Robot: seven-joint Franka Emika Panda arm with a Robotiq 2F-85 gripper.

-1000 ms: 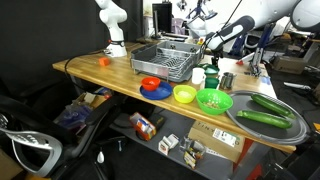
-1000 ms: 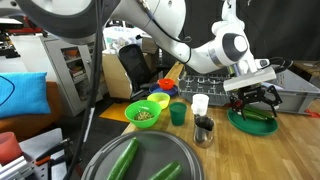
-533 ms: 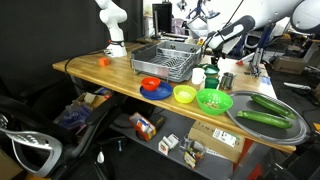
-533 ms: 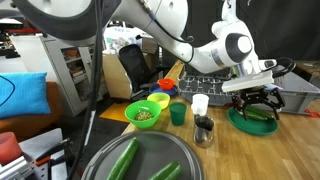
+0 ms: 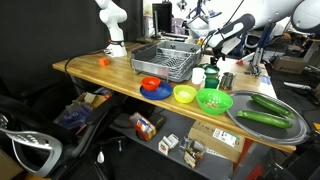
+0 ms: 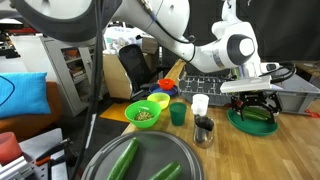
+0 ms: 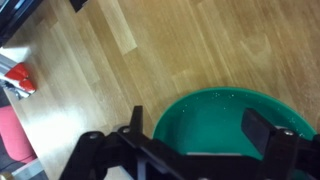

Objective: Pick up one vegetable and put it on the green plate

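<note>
The dark green plate (image 6: 240, 123) lies on the wooden table, and in the wrist view (image 7: 215, 125) the part I see is bare and glossy. A paler green shape (image 6: 259, 114) lies on it in an exterior view; I cannot tell what it is. My gripper (image 6: 254, 106) hangs just above the plate, open and empty, with its fingers (image 7: 200, 122) spread over the plate. Two cucumbers (image 5: 263, 118) lie on a round grey tray (image 5: 240, 104) at the table's end, also seen up close (image 6: 124, 159).
A lime speckled bowl (image 6: 144, 114), a yellow-green bowl (image 5: 185, 94), a green cup (image 6: 178, 113), a white cup (image 6: 200, 103) and a dark cup (image 6: 204, 130) stand between tray and plate. A grey dish rack (image 5: 165, 60) sits behind. A red bowl (image 5: 151, 83) rests on a blue plate.
My gripper has turned a little, almost in place, over the green plate. Nothing else has moved.
</note>
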